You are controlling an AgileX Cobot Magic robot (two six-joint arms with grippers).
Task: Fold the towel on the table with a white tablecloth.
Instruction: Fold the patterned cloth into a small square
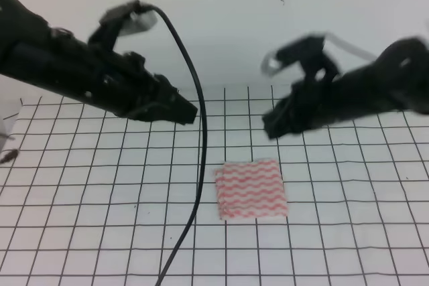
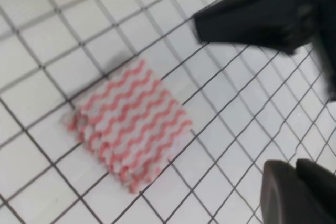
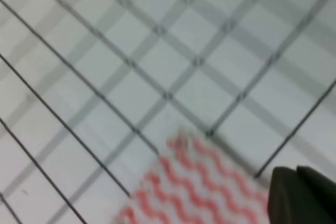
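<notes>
Towel (image 1: 251, 189) seen lower centre, folded small | judged soft, light; best pinched at corners | jaw states cannot be told

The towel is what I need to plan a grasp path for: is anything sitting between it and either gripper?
Nothing visible blocks either path. The towel lies alone on the white tablecloth, with the left gripper and right gripper above it. A black cable hangs just left of the towel, beside the left gripper's descent rather than across it.
</notes>
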